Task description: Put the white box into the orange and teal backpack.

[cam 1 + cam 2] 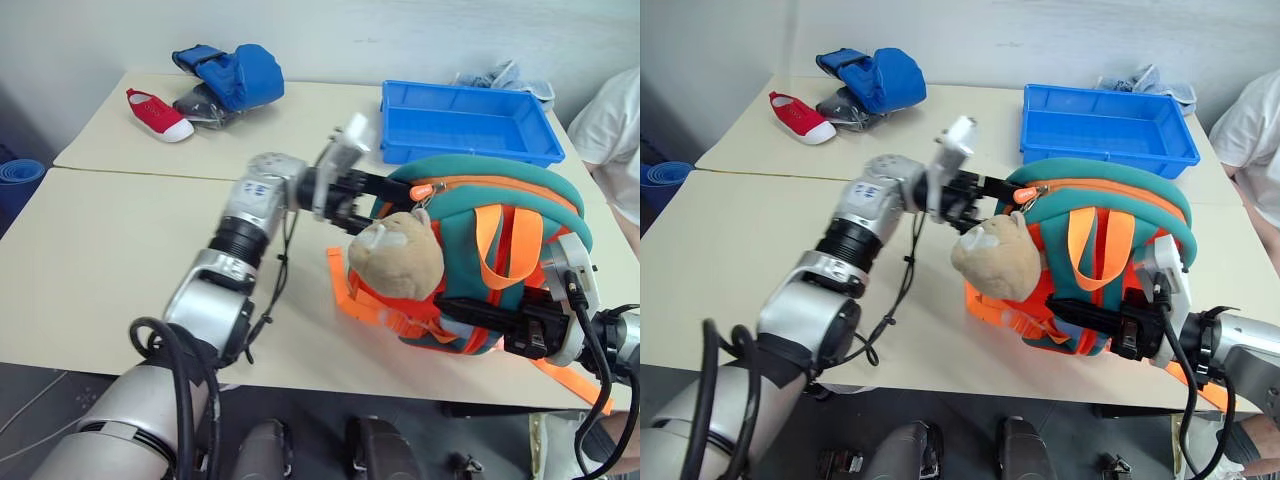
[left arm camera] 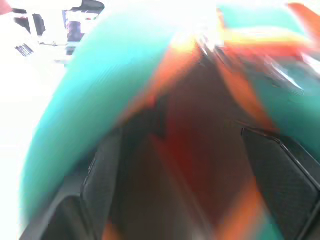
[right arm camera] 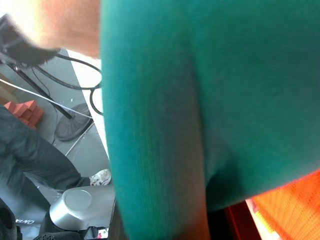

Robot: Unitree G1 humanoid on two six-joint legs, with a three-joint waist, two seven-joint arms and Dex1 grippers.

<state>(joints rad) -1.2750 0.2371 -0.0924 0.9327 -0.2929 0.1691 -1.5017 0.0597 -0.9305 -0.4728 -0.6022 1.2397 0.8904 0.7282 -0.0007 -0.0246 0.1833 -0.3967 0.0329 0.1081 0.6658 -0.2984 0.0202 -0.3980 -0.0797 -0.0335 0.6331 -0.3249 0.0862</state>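
Observation:
The orange and teal backpack [image 1: 500, 200] stands on the table at the right, with a beige plush animal [image 1: 400, 255] on its front. My left gripper [image 1: 372, 196] points sideways into the zipped opening at the top of the backpack. In the left wrist view its fingers [image 2: 102, 190] stand wide apart, with the dark inside of the bag between them and nothing seen held. My right gripper [image 1: 462, 308] is shut on the lower front of the backpack and holds it upright. The white box is hidden.
A blue open tray [image 1: 470, 150] sits just behind the backpack, with crumpled cloth [image 1: 500, 75] beyond it. A red shoe [image 1: 158, 115] and a blue bundled fabric item [image 1: 235, 75] lie at the far left. A person's white sleeve [image 1: 615, 115] shows at the right edge.

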